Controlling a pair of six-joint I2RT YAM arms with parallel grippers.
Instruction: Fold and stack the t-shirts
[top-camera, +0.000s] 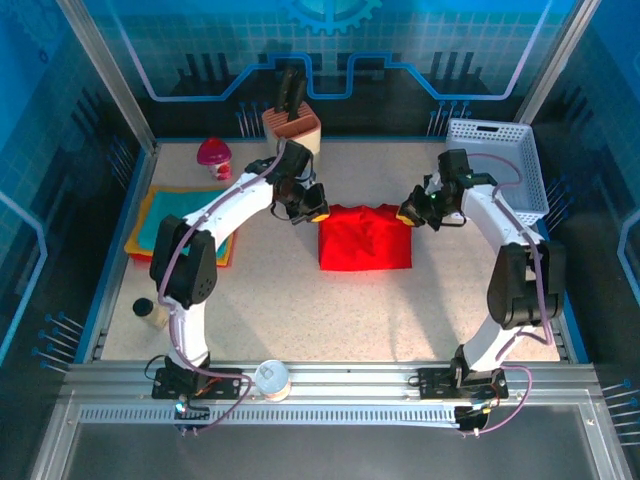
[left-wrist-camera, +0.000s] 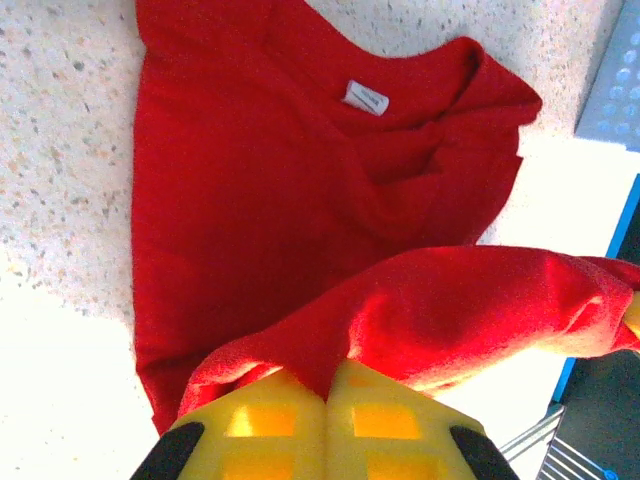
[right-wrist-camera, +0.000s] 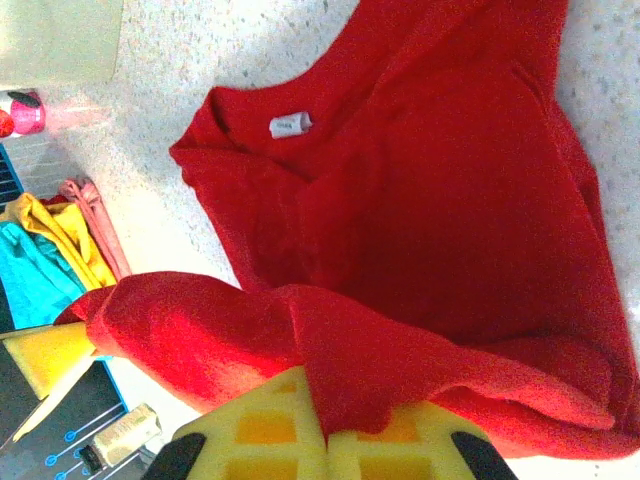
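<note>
Red t-shirt (top-camera: 365, 238): middle of the bench (top-camera: 300, 310), partly folded, collar label showing.
Handling: light and limp, so it sags between holds. I judge the two corners of one edge the best places to take it.
My left gripper (left-wrist-camera: 327, 400): closed, pinching a lifted red fold.
My right gripper (right-wrist-camera: 325, 410): closed on the shirt's other side.
Count: one red shirt. The folded pile (top-camera: 175, 222) at the bench's left edge looks like one each of teal, orange and yellow.
</note>
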